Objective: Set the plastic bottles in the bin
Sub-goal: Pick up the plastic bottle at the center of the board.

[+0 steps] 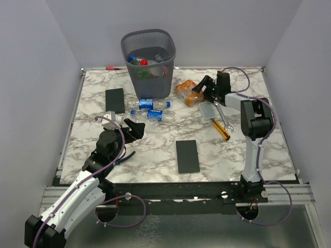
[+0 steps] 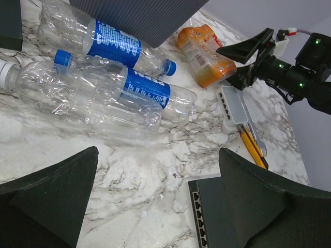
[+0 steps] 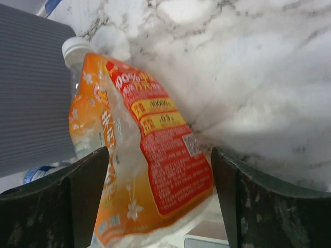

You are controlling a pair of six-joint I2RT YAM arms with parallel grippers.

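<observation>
Right end effector [image 3: 160, 160] straddles a crumpled orange-labelled plastic bottle [image 1: 185, 89]. It lies on the marble desk [image 1: 232, 155], just right of the dark grey wire-mesh bin [image 1: 149, 72]. Jaws are wide, close to its sides, with no firm clamp visible. Left end effector [image 1: 135, 128] is wide and holds nothing, near the clear blue-labelled plastic bottles [image 1: 152, 109] in front of the bin. Risks: thin crushed plastic buckles and slips out on closing; a low lift clips the bin rim.

White links [image 1: 77, 199], black joints [image 1: 257, 121], purple cables [image 1: 237, 67]; left hand [image 1: 135, 129], right hand [image 1: 200, 88] black
</observation>
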